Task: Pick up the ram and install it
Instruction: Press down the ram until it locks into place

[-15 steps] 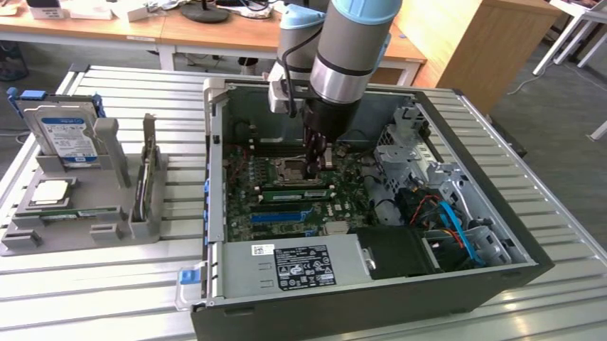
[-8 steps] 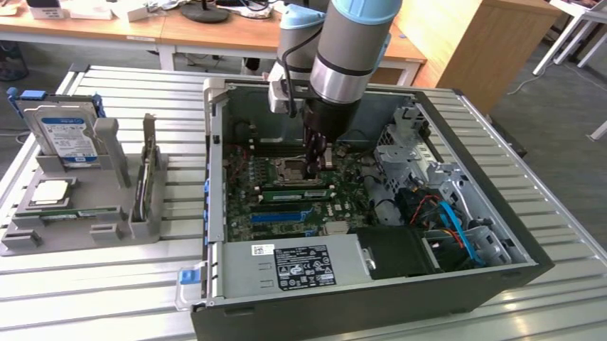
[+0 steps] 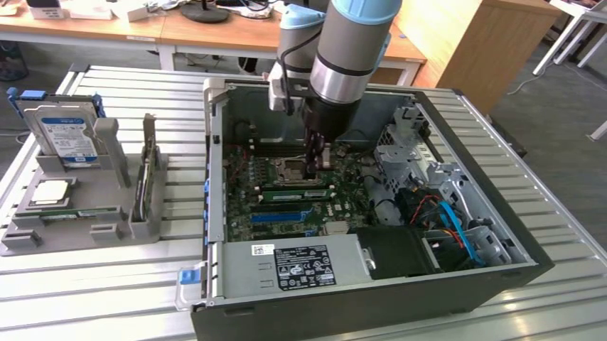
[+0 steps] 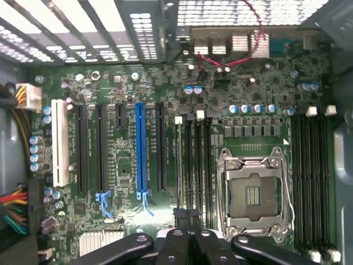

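Reaching down into the open computer case, the arm sets its end effector low over the motherboard, close above the empty processor socket. In the wrist view the end effector has its two black fingers drawn together with barely a slit between them, and nothing can be made out in their grip. Their tips are cut off by the edge of that picture, and in the exterior view the fingers can be seen hanging down over the socket. The ram lies inside the case as a narrow green strip between the socket and the blue slot, apparently standing in one of the memory slots. From the wrist camera the ram shows edge-on as a thin greenish line beside the black slots, too thin to tell whether it is fully seated or whether the latches are closed. The case takes up the bench toward the exterior view's right edge. Near the opposite edge stands a grey holder with a hard drive upright in it, in front of its blue bracket.
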### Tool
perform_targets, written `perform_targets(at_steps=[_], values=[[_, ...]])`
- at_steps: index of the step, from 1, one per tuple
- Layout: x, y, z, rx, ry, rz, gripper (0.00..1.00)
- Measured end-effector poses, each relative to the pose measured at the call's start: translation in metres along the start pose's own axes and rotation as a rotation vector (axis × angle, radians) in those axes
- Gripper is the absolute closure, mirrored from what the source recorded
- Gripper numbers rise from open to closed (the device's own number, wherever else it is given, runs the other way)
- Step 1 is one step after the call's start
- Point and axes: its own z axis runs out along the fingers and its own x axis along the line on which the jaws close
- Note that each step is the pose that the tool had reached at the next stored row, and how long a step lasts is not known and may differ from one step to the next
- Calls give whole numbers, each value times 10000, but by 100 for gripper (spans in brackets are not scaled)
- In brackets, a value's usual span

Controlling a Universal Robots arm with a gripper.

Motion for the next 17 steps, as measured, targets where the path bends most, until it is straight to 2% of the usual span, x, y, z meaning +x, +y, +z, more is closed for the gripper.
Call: perform_targets(at_steps=[17], values=[[0,0,0,60,-71,2973,89]])
